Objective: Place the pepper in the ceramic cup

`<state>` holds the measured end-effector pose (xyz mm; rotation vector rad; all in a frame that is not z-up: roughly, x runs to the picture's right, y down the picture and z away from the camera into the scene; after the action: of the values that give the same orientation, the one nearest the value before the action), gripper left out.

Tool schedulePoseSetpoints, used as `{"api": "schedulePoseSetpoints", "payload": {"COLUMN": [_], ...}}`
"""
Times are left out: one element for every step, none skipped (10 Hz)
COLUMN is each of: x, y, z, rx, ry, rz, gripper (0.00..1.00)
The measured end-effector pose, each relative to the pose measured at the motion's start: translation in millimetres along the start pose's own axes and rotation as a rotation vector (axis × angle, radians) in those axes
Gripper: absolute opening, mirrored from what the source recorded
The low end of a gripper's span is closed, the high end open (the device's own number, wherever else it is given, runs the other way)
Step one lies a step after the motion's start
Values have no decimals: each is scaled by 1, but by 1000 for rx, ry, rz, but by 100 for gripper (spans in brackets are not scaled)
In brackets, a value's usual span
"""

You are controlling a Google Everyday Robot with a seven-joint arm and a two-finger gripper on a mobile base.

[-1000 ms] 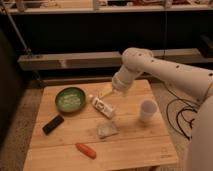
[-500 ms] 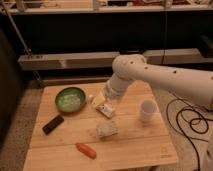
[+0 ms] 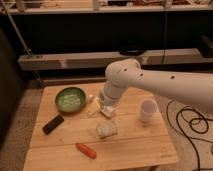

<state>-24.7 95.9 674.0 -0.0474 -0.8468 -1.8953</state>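
The orange-red pepper (image 3: 85, 150) lies on the wooden table (image 3: 60, 142) near its front edge, left of centre. The white ceramic cup (image 3: 147, 110) stands upright at the table's right side. My white arm reaches in from the right. My gripper (image 3: 107, 109) hangs over the table's middle, above and to the right of the pepper and left of the cup. It holds neither of them.
A green bowl (image 3: 70, 99) sits at the back left. A white bottle (image 3: 93, 106) lies next to the gripper. A crumpled pale packet (image 3: 106, 130) lies mid-table. A black object (image 3: 53, 124) lies at the left. Cables (image 3: 192, 125) lie on the floor at the right.
My arm has swung left over the table's middle. The pepper, the cup and the other things have not moved.
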Motion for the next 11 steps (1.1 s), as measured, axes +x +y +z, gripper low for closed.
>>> {"api": "schedulePoseSetpoints", "payload": {"x": [-3, -5, -7, -10, -12, -12, -12, -13, -15, -18, -21], "y": [-15, -24, -29, -37, -50, -60, -72, -78, -86, -95, -95], "z": [8, 16, 22, 29, 37, 45, 52, 59, 66, 72, 78], "rx": [-14, -29, -42, -58, -72, -91, -103, -121, -133, -131, -134], "ry": [8, 15, 19, 24, 28, 30, 32, 33, 37, 40, 43], "rz": [-37, -72, -95, -116, -136, -163, -194, -234, -272, -287, -287], "gripper": [80, 80, 80, 80, 80, 80, 80, 80, 80, 80, 80]}}
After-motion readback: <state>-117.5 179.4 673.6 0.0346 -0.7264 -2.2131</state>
